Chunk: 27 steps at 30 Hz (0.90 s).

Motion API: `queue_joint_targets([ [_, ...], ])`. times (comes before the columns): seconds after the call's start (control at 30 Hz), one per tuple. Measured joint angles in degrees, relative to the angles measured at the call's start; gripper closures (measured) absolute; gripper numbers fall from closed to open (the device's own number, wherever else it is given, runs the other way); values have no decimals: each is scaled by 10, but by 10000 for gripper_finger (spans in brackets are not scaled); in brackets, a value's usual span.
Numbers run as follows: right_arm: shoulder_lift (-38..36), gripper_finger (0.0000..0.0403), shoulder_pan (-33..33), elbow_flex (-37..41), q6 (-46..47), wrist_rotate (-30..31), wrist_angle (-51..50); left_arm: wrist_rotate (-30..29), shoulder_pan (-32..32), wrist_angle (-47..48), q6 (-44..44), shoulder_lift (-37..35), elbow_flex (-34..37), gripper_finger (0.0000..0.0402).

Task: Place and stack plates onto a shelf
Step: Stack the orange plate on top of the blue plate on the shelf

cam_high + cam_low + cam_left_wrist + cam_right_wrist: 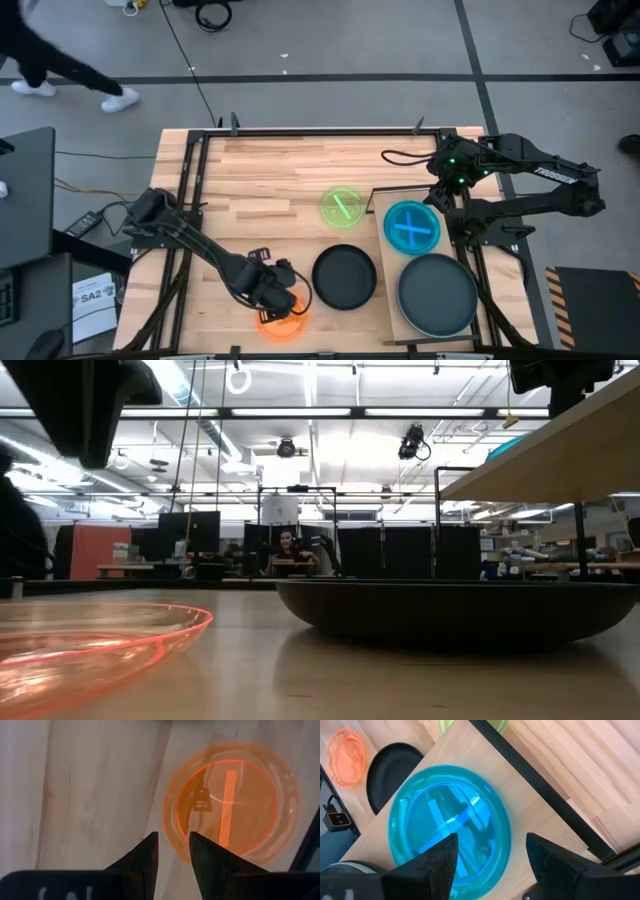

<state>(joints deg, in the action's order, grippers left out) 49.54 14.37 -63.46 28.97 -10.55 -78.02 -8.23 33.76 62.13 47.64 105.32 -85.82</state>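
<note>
Hovering low over the orange plate (277, 322) at the table's near edge, the left gripper (173, 851) is pointing straight down, its jaws slightly parted and holding nothing. Beside it a black plate (344, 277) is lying on the tabletop (260, 180), the lime plate (342, 208) beyond. Farther right, the right gripper (490, 855) is hanging partly open over the cyan plate (411, 227), which is sitting on the shelf (386, 280) behind the other black plate (437, 294); the shelf's long axis is running near to far

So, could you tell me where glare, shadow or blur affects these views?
Low view: ceiling lights blow out, and the near orange plate is blurred. Left wrist view: the left gripper throws a shadow onto that plate. High view: even light.
</note>
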Motion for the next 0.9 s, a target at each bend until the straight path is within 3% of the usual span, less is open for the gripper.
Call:
queue_joint_targets([
  [0.27, 0, 163, 0, 0, -1, 0, 0, 17, -5, -20, -5, -5, 40, 285],
  [0.5, 0, 163, 0, 0, -2, 0, 0, 82, -14, -197, 13, -28, 170, 285],
  [0.9, 0, 163, 0, 0, -2, 0, -1, 106, -19, -282, 50, -31, 256, 285],
])
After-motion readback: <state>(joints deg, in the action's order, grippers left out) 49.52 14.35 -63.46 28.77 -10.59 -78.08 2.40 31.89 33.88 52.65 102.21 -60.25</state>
